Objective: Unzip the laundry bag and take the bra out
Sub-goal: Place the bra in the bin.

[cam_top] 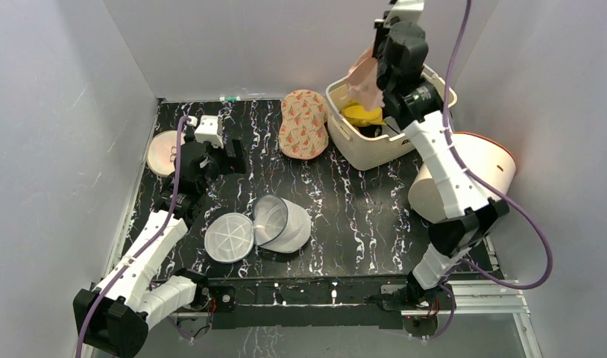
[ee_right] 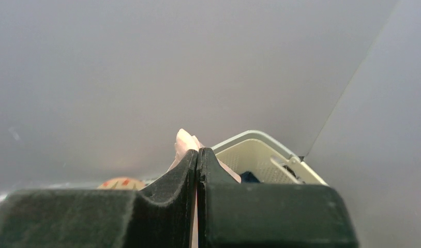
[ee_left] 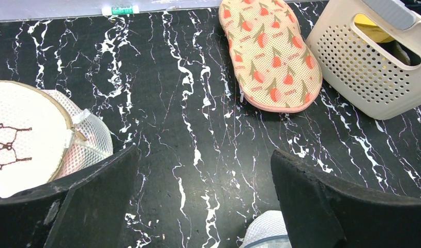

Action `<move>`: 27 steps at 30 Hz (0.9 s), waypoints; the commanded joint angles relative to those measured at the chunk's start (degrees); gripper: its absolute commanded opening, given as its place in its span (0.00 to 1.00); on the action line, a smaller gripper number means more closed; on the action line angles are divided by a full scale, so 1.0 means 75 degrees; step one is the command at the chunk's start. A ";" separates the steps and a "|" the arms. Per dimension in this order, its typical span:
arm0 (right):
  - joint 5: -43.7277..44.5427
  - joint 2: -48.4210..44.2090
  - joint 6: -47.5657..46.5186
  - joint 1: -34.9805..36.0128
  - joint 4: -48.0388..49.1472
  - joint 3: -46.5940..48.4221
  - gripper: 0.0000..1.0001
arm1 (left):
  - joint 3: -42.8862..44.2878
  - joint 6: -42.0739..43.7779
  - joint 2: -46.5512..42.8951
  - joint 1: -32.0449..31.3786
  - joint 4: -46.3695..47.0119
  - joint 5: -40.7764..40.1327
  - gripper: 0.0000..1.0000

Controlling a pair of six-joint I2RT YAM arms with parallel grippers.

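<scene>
Plain pale grey walls (cam_top: 54, 112), black white-veined marble tabletop (cam_top: 360, 209), even light

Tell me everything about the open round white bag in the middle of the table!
The laundry bag is round, made of white mesh, with a greyish rim. It is unzipped: its round lid lies flat beside it, and the drum part is tipped on its side. It rests on the black marbled table; nothing else touches it.

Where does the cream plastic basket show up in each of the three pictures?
Top view: the basket sits upper right of centre.
Left wrist view: the basket fills the top right corner.
Right wrist view: the basket is low, right of centre, just beyond the shut right tool.
Shared landmark: the peach red-printed pouch, left of the basket in all three views.
</scene>
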 commanded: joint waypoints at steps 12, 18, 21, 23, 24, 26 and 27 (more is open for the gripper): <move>-0.1904 0.2236 0.1764 -0.1803 -0.0632 0.0179 0.07 | 0.0000 0.0062 -0.0133 -0.0117 0.0107 -0.0062 0.98; -0.2317 0.2100 0.1986 -0.1826 -0.1336 0.0150 0.44 | -0.0015 0.0064 -0.0154 -0.0173 0.0110 -0.0049 0.98; -0.2634 0.1671 0.2063 -0.1820 -0.1329 -0.0019 0.52 | -0.0013 0.0053 -0.0164 -0.0179 0.0120 -0.0021 0.98; -0.3100 0.1307 0.2267 -0.1829 -0.1314 -0.0252 0.57 | -0.0007 0.0058 -0.0168 -0.0179 0.0119 -0.0013 0.98; -0.3485 0.1101 0.2388 -0.1825 -0.1237 -0.0447 0.60 | -0.0012 0.0058 -0.0175 -0.0185 0.0119 -0.0006 0.98; -0.4463 0.0581 0.2642 -0.1803 -0.1000 -0.1069 0.65 | -0.0008 0.0058 -0.0157 -0.0179 0.0119 -0.0023 0.98; -0.4857 0.0311 0.2807 -0.1783 -0.0832 -0.1424 0.67 | -0.0007 0.0058 -0.0147 -0.0176 0.0119 -0.0020 0.98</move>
